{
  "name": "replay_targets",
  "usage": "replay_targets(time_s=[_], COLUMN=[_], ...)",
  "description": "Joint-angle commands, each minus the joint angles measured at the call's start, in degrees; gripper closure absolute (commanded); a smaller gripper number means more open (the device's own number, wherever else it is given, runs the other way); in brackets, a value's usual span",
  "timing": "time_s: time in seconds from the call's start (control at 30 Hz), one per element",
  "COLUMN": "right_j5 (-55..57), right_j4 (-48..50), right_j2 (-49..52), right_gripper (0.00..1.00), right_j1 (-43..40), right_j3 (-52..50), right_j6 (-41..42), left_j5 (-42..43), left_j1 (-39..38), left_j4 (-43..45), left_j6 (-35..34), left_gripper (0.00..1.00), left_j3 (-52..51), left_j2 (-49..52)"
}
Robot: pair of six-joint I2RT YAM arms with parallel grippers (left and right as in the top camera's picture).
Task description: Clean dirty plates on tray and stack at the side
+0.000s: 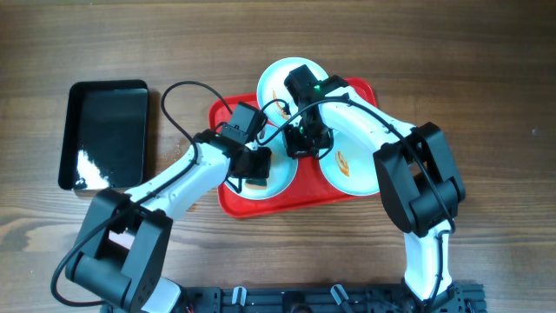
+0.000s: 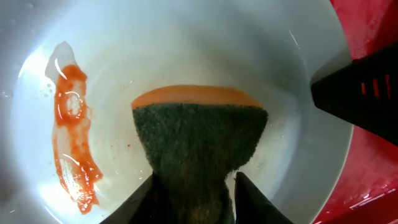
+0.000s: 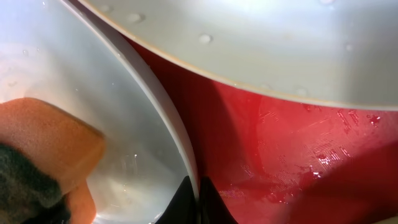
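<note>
Red tray [image 1: 230, 198] mid-table on wood top [image 1: 486, 69]; three plates on it: back plate [image 1: 276, 83] overhanging far rim, right plate [image 1: 352, 178] with small orange smear, front-left plate [image 1: 276, 184] under both grippers; left gripper [image 2: 193, 186] narrow, pinching orange sponge [image 2: 199, 137], green scouring face toward wrist camera, low over front-left plate; sponge-to-plate contact unclear; red sauce streak [image 2: 71, 137] on that plate, beside sponge, not touching it; right gripper [image 3: 198, 196] fully closed, clamped on front-left plate's rim; black tray [image 1: 106, 135] off to the left, well apart.
</note>
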Motion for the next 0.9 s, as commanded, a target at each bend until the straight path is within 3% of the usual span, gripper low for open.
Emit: replay_targets(time_s=[0.0,0.3,0.37,0.47,0.73,0.87], right_j5=[0.2,0.2,0.2,0.1,0.2,0.2], right_j4=[0.3,0.2,0.2,0.2,0.2,0.2], right_j2=[1.5,1.5,1.5,1.5,1.5,1.5], right_gripper=[0.96,0.96,0.96,0.96,0.96,0.96], right_j1=[-0.1,-0.1,-0.1,-0.1,-0.1,-0.1], right_j3=[-0.6,-0.6,-0.6,-0.6,-0.6,-0.6], right_j6=[0.5,0.4,0.4,0.4,0.4,0.4], left_j5=[-3.1,-3.9,-3.9,-3.9,-4.7,-15.8], left_j1=[-0.5,-0.5,-0.5,-0.5,1.1,2.9], left_j4=[0.2,0.2,0.2,0.3,-0.2,-0.7], left_j6=[0.9,0.8,0.9,0.4,-1.0,-1.0], left_gripper=[0.68,0.71,0.76,0.96,0.96,0.96], left_j3=[-0.4,-0.4,-0.4,-0.4,0.4,0.4], left_j2=[0.6,3.5,4.0,4.0,2.8,2.5])
